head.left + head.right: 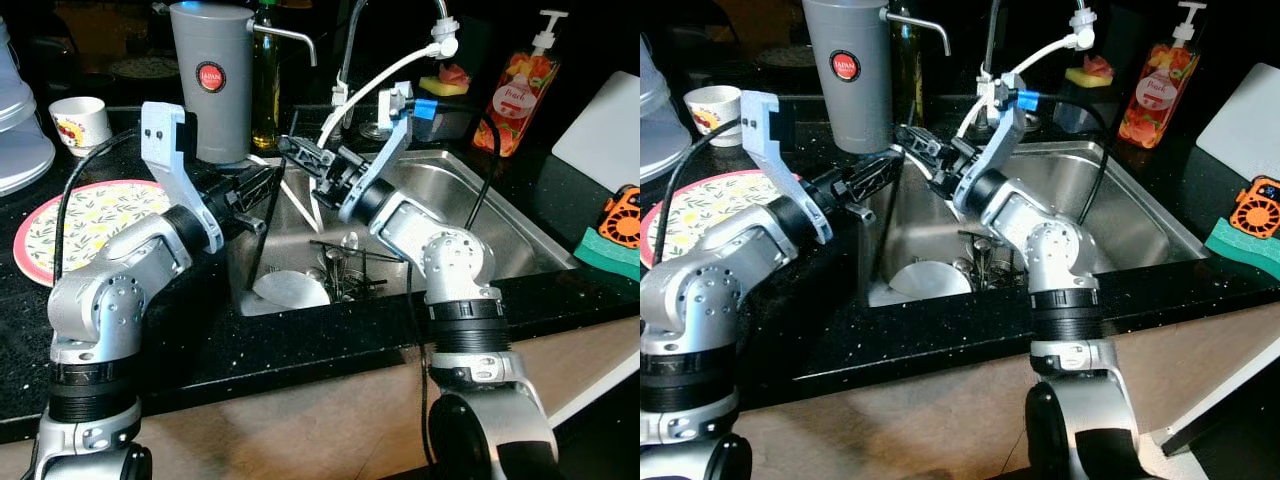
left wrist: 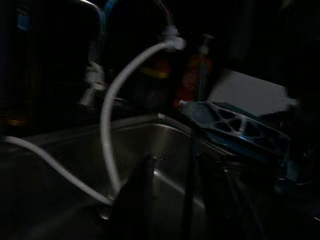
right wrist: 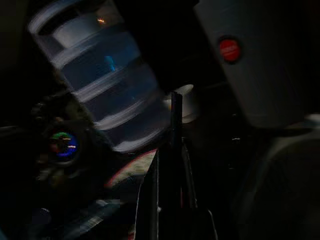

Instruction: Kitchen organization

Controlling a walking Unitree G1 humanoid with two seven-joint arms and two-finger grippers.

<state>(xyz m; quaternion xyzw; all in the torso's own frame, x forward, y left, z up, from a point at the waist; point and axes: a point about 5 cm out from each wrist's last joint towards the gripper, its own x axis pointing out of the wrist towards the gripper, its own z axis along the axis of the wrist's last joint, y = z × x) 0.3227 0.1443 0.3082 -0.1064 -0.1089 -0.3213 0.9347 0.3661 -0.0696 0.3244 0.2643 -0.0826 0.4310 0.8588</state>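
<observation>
Left eye view shows both arms reaching over a steel sink set in a black counter, the left gripper and right gripper meeting near the sink's left rear corner. A thin dark rod, perhaps a chopstick or skewer, slants from the right gripper down into the basin; the right fingers seem closed around its upper end, though the dim left wrist view cannot confirm it. The right gripper's fingers look close together, with a slim dark stick rising between them in the right wrist view, so it appears clamped on something thin. More utensils lie crossed on the sink floor beside a white plate. A grey canister stands just behind the grippers, with a floral plate to the left. The step looks like lifting slim utensils out of the sink; doing it well probably means raising the rod straight up, clear of the white hose and the canister, while keeping the two grippers from colliding.
</observation>
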